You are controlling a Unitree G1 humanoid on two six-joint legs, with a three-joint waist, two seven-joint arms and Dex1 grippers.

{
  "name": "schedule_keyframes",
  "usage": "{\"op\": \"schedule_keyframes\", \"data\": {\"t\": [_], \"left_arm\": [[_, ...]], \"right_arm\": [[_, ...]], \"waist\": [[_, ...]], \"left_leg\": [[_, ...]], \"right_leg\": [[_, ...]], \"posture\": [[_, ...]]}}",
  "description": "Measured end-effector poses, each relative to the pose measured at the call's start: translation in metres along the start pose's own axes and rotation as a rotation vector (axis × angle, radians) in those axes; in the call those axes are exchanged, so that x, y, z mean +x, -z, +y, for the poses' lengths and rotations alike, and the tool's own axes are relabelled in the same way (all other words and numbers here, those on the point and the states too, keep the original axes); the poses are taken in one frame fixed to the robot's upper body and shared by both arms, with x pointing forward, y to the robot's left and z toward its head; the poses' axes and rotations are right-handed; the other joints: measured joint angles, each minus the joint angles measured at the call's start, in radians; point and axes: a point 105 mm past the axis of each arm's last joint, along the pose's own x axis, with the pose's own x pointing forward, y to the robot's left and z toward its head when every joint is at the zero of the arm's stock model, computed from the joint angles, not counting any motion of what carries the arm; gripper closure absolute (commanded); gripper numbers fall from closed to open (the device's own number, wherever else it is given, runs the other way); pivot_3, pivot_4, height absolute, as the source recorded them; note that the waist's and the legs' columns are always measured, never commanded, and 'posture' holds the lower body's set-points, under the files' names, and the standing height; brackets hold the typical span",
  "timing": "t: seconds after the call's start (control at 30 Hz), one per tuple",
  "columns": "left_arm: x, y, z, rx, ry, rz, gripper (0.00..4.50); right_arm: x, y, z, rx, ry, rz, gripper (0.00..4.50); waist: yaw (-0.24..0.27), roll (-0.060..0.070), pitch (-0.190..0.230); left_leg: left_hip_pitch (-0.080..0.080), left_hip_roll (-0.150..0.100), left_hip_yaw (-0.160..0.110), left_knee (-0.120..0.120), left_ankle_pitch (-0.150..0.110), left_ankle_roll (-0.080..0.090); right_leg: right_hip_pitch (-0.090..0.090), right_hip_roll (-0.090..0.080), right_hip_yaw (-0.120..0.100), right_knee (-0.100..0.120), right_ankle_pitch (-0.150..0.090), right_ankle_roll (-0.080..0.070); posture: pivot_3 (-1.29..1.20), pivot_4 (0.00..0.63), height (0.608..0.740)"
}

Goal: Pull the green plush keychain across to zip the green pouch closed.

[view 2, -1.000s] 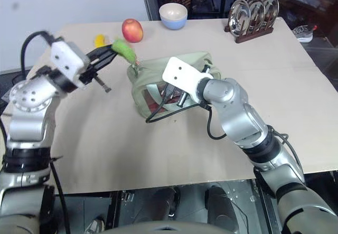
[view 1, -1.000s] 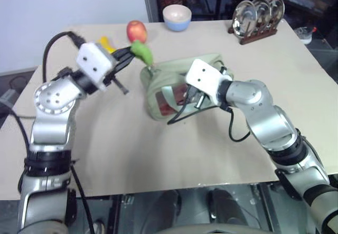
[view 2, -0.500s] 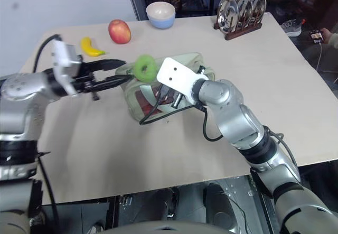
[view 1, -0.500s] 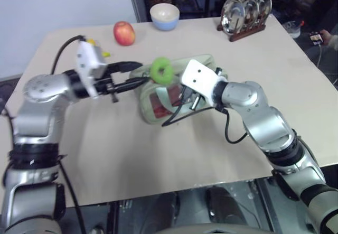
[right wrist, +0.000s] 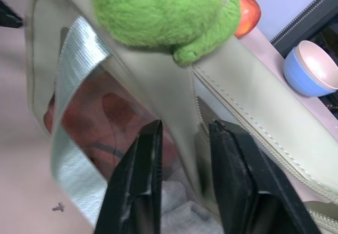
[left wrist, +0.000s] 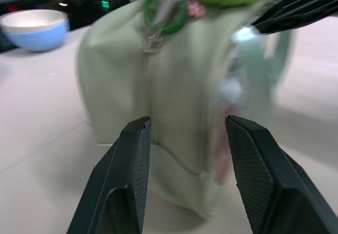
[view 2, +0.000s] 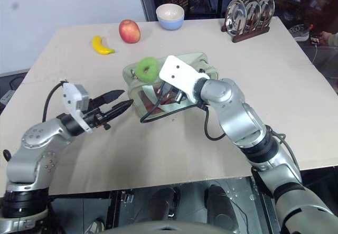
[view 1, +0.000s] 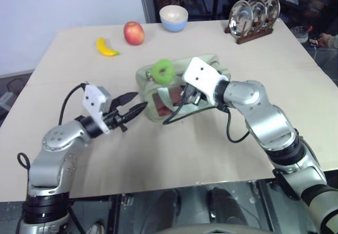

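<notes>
The left gripper [view 1: 136, 108], fingers apart and empty, hangs just left of the green pouch [view 1: 174, 94]. The right gripper [right wrist: 182, 155], fingers slightly apart, straddles the pouch's edge. The one green plush keychain [view 1: 162, 71] lies on top, at the zipper's left end; release gently. Farther back: one banana [view 1: 107, 47], one apple [view 1: 134, 33], one bowl [view 1: 175, 18].

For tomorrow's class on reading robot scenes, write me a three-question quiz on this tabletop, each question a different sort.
1. True or false: the left claw is clamped on the fuzzy lime-green ring keychain.
2. Which fruit lies nearer the blue-and-cream ceramic bowl: (a) the yellow banana or (b) the red apple?
3. Fill in: the keychain rests on top of the pale sage-green fabric pouch, at the end nearer the robot's ____ arm.

Key: 1 false, its fingers stand open, apart from the ring; 2 b; 3 left.
</notes>
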Motion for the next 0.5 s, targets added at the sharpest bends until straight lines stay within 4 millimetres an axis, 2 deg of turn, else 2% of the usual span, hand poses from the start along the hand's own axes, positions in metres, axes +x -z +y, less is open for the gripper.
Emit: {"op": "schedule_keyframes", "data": {"t": [0.1, 0.2, 0.3, 0.37, 0.4, 0.5], "left_arm": [[0.011, 0.004, -0.003, 0.007, -0.011, -0.010, 2.21], [0.014, 0.005, -0.006, 0.009, -0.011, -0.020, 3.08], [0.019, 0.005, -0.011, 0.002, 0.004, -0.028, 4.43], [0.019, 0.005, -0.011, 0.005, 0.003, -0.028, 4.43], [0.019, 0.006, -0.010, 0.007, 0.000, -0.027, 4.43], [0.019, 0.006, -0.008, 0.025, -0.010, -0.024, 4.50]], "right_arm": [[0.000, 0.000, -0.001, -0.001, 0.004, 0.000, 3.05], [-0.001, 0.001, -0.001, -0.003, 0.003, 0.004, 2.99], [-0.008, 0.004, -0.005, 0.008, -0.018, 0.009, 2.99], [-0.021, 0.000, -0.011, 0.014, -0.031, -0.013, 2.99], [-0.034, -0.006, -0.017, 0.017, -0.041, -0.045, 2.99], [-0.044, -0.018, -0.021, 0.053, -0.065, -0.106, 2.11]], "waist": [[0.000, 0.000, 0.000], [-0.003, 0.000, 0.000], [0.000, 0.000, 0.000], [0.002, 0.000, 0.000], [0.003, 0.000, 0.000], [-0.002, 0.000, 0.000]], "left_leg": [[0.000, 0.000, 0.000, 0.000, 0.000, 0.000], [0.000, 0.000, 0.000, 0.000, 0.000, 0.000], [-0.001, 0.000, 0.000, 0.000, 0.000, 0.000], [-0.001, 0.000, 0.000, 0.000, 0.000, 0.000], [-0.001, 0.000, 0.000, 0.000, 0.000, 0.000], [0.000, 0.000, 0.000, 0.000, 0.000, 0.000]], "right_leg": [[0.000, 0.000, 0.000, 0.000, 0.000, 0.000], [0.000, 0.000, 0.000, 0.000, 0.000, 0.000], [0.000, 0.000, 0.000, 0.000, 0.000, 0.000], [0.000, 0.000, -0.001, -0.001, 0.000, 0.000], [0.000, 0.000, -0.001, -0.001, 0.000, 0.000], [0.000, 0.000, 0.000, -0.001, 0.000, 0.000]], "posture": [[0.00, 0.150, 0.740], [0.00, 0.150, 0.740], [0.00, 0.150, 0.740], [0.00, 0.150, 0.740], [0.00, 0.150, 0.740], [0.00, 0.150, 0.740]]}}
